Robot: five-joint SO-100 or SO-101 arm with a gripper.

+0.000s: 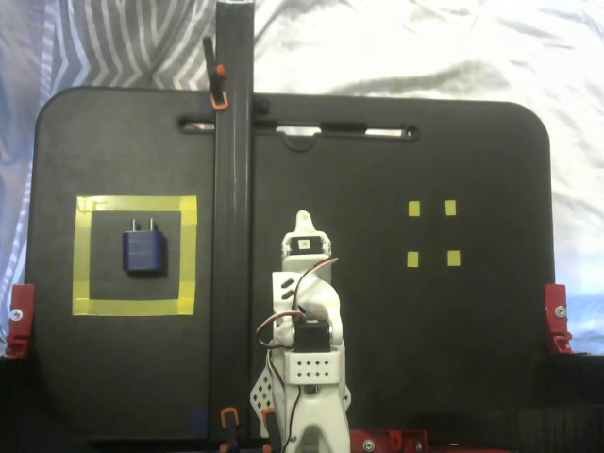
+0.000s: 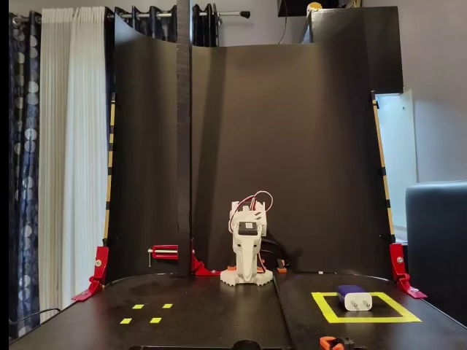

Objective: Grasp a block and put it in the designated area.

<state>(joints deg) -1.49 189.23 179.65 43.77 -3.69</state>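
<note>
A dark blue block (image 1: pixel 143 252) with two small prongs lies inside a yellow tape square (image 1: pixel 85 255) on the left of the black board in a fixed view. In the other fixed view the block (image 2: pixel 354 297) sits in the same square (image 2: pixel 325 310) at the right front. My white arm is folded at the near middle edge of the board. Its gripper (image 1: pixel 302 224) points across the board, empty, with jaws together, well to the right of the block. The arm (image 2: pixel 246 248) stands at the back centre in the other fixed view.
Four small yellow tape marks (image 1: pixel 432 233) sit on the right of the board, and they also show at the left front in the other fixed view (image 2: pixel 147 313). A black flat bar (image 1: pixel 232 217) with orange clamps lies between square and arm. Red clamps (image 1: pixel 558 317) hold the board edges.
</note>
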